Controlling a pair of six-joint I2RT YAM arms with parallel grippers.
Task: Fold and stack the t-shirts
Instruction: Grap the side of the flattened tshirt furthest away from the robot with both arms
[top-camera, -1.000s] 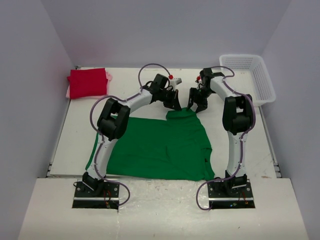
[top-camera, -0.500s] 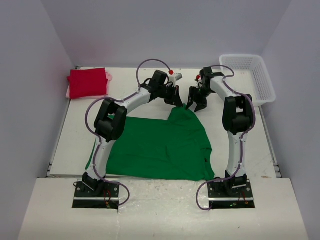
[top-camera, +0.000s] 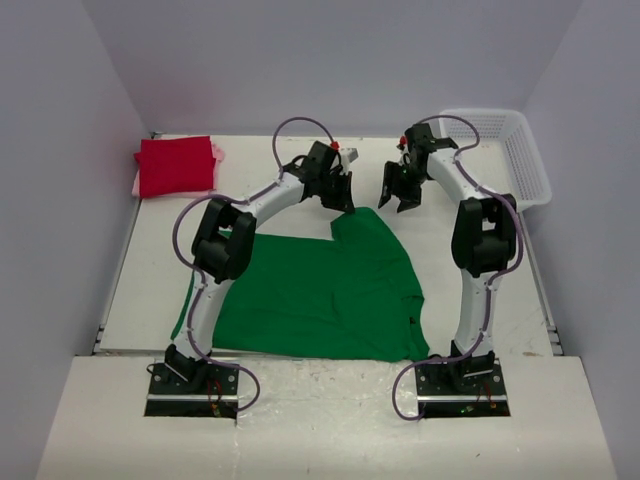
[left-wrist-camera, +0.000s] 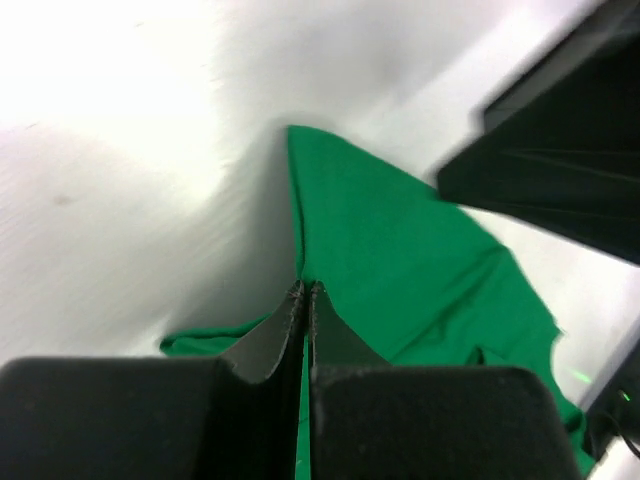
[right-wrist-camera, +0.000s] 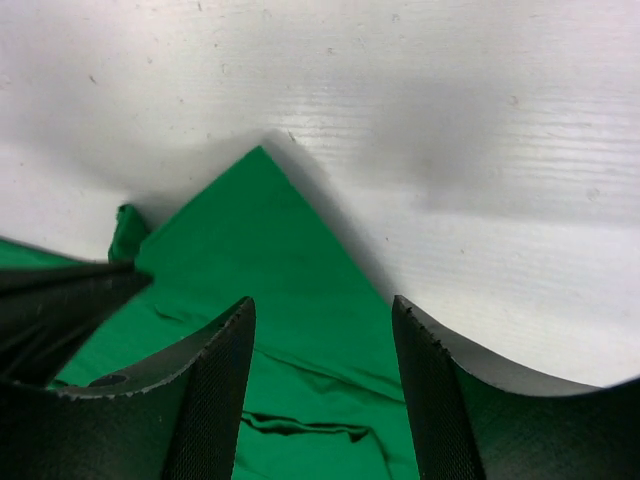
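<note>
Green t-shirt spreads nearward; closed left gripper seems to pinch its far corner, right gripper stands spread just beside.

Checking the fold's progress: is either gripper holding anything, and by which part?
The left gripper pinches the green t-shirt at its far edge; the right gripper is open, holding nothing.

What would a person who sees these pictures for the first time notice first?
The bright green cloth t-shirt spread across the middle of the white table dominates; the left claw is shut on its far edge, which rises to a peak there, and the right claw hangs open beside that peak. Next come the folded red cloth t-shirt in the far left corner and the white plastic mesh basket at the far right.
</note>
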